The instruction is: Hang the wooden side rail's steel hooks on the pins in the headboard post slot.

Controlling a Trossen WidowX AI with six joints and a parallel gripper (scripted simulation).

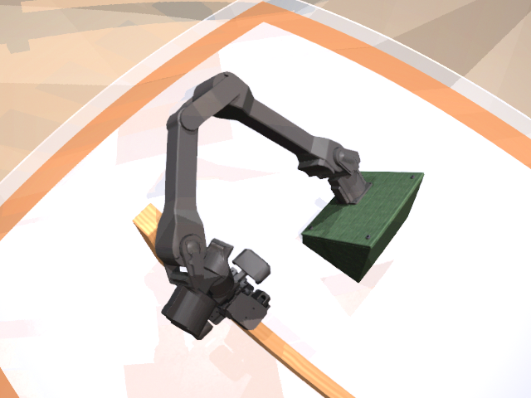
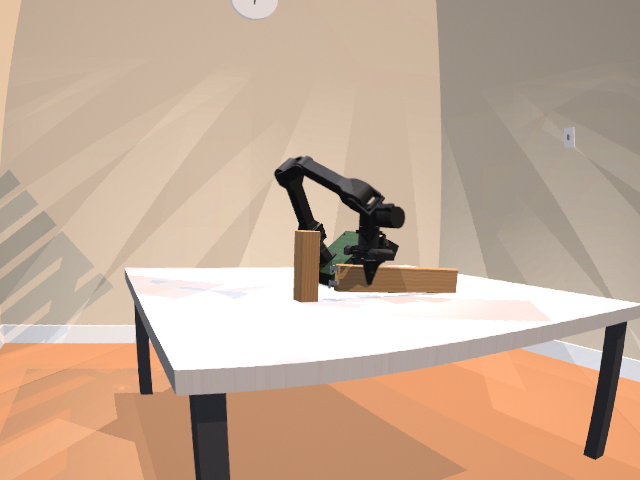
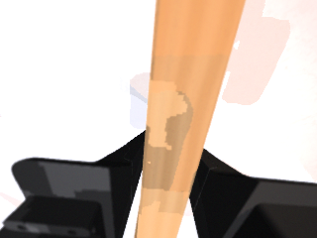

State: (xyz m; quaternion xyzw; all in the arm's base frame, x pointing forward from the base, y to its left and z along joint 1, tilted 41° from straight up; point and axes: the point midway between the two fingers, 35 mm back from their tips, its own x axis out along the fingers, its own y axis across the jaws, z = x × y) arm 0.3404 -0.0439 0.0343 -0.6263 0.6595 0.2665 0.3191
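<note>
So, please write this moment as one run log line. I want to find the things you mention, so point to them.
black end effector [image 1: 235, 316] [image 2: 370, 281] [image 3: 170, 174]: shut on long wooden rail [image 1: 295, 360] [image 2: 418, 280] [image 3: 190, 45] | steel hooks [image 2: 332, 276]: outside upright wooden post [image 2: 306, 266]

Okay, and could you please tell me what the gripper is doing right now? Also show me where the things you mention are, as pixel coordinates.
Gripper [image 1: 233, 314] [image 2: 370, 281] [image 3: 170, 149]: closed on the wooden side rail [image 1: 295, 357] [image 2: 418, 280] [image 3: 190, 50], one finger on each side.
</note>
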